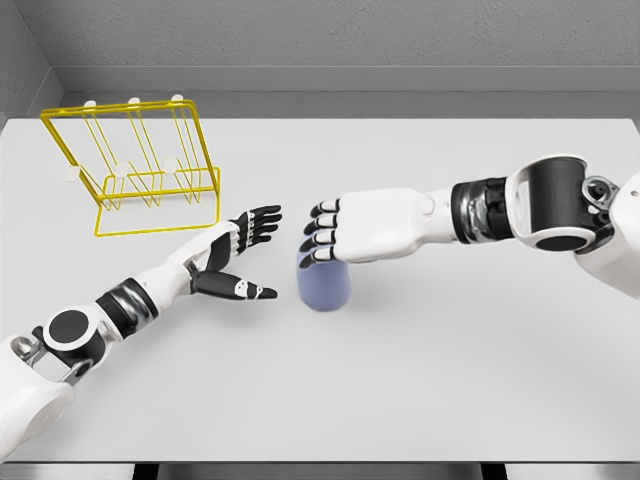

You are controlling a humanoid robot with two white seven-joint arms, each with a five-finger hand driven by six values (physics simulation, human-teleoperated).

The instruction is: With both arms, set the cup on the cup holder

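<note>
A pale blue cup (324, 288) stands near the middle of the white table (450, 380). My right hand (322, 236) reaches in from the right and covers the cup's top, its fingers curled around the rim; the thumb is hidden. My left hand (247, 258) lies a short way left of the cup, palm turned sideways, with fingers and thumb spread and nothing in it. The yellow wire cup holder (140, 170) stands at the table's back left, with white-tipped pegs along its top.
A grey wall runs behind the table's far edge. The table's front edge lies just above the bottom of the picture.
</note>
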